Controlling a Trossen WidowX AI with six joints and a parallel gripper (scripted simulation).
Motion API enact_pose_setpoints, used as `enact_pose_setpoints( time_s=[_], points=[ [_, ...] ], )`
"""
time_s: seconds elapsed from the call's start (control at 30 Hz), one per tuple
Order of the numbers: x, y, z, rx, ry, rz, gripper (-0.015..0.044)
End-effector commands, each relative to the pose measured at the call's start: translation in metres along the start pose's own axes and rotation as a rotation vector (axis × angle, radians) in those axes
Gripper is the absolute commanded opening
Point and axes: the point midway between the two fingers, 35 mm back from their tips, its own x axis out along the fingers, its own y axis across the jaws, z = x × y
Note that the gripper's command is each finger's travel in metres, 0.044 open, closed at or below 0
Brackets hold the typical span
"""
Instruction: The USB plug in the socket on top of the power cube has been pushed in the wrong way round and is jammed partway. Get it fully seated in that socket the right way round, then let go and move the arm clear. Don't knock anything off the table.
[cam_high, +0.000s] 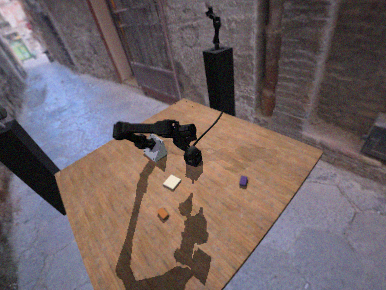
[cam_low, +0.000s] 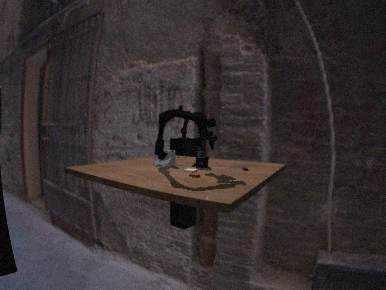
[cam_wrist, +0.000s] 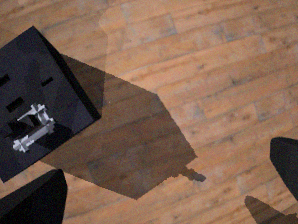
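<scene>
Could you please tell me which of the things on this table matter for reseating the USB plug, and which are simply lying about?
Belong to the job:
- power cube
- USB plug, in the cube's top
- gripper, open, holding nothing, above the table beside the cube

Just lying about:
- cream block
- orange block
- purple block

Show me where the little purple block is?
In the top view, the purple block sits on the table's right side, apart from everything, right of the power cube and cream block.
</scene>
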Motion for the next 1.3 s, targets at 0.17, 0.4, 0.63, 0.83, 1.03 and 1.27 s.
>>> enact_pose_setpoints(
  time_s=[0.17,0.4,0.63,0.83,1.03,1.27],
  points=[
    [-0.002,0.071,0.034,-0.428,0.229,0.163,0.044],
    [-0.001,0.071,0.034,-0.428,0.229,0.163,0.044],
    [0.004,0.072,0.032,-0.428,0.23,0.163,0.044],
    [0.01,0.073,0.031,-0.428,0.23,0.163,0.044],
    [0.015,0.073,0.029,-0.428,0.23,0.163,0.044],
    [0.022,0.074,0.027,-0.427,0.23,0.163,0.044]
  ],
)
